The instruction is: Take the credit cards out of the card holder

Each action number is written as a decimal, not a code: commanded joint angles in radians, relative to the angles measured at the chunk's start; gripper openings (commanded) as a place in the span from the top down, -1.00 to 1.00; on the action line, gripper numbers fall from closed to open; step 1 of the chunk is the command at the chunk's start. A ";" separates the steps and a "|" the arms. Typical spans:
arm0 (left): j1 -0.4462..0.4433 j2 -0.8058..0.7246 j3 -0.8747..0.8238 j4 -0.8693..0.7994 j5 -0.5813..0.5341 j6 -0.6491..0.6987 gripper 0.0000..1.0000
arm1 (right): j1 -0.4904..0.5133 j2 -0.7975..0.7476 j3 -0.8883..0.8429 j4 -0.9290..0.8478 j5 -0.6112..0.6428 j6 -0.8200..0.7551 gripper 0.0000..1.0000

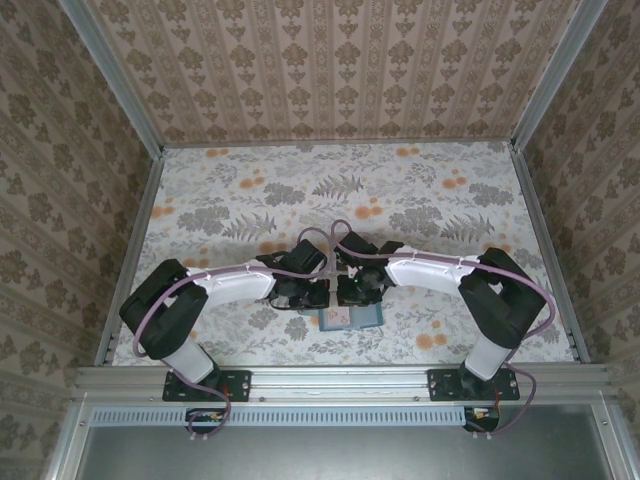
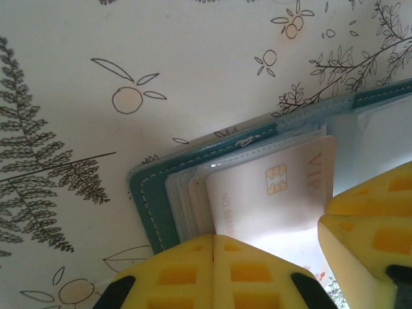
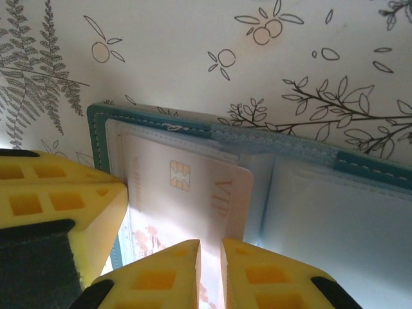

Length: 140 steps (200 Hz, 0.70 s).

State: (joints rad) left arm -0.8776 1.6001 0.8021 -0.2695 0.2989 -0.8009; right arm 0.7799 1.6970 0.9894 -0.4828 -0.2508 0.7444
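Credit card (image 3: 187, 187), pale, partly out of card holder (image 3: 322, 219) lying open near-centre on table (image 1: 420, 200), right gripper's jaws a narrow gap apart over card; pull flat along pocket with shut left gripper (image 2: 213, 248) pinning holder.

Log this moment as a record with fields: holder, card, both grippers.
card holder: teal, open flat on the table
pale card: face up, one end under a clear pocket
left gripper: shut, tips at the holder's edge beside the card
right gripper: jaws a narrow gap apart, tips at the pale card; grip unclear
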 commanded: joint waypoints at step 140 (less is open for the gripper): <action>-0.015 -0.006 0.076 -0.153 -0.064 0.043 0.95 | -0.014 -0.043 -0.038 -0.011 -0.003 0.007 0.39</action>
State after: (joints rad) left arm -0.8833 1.6001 0.8284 -0.3428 0.2691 -0.7883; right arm 0.7746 1.6978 0.9695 -0.4721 -0.2470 0.7433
